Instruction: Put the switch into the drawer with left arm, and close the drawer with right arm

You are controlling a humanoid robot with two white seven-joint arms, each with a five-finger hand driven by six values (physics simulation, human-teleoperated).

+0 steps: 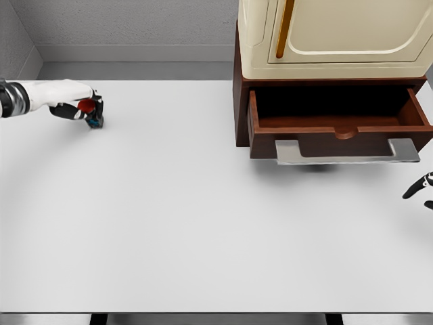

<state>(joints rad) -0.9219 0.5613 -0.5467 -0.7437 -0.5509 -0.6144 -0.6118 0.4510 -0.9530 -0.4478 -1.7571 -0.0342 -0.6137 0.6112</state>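
Note:
The switch (90, 114) is a small object with a red part and a teal-blue part, lying at the far left of the white table (169, 217). My left hand (84, 110) comes in from the left edge and its dark fingers are curled around the switch. The brown drawer (338, 125) stands pulled open at the upper right, with a grey handle (346, 152) along its front and a dark inside. Only the dark fingertips of my right hand (421, 184) show at the right edge, below the drawer, spread and holding nothing.
A cream cabinet (331, 37) sits on top of the brown drawer unit at the back right. A grey wall runs behind the table. The table's front edge lies near the bottom of the view.

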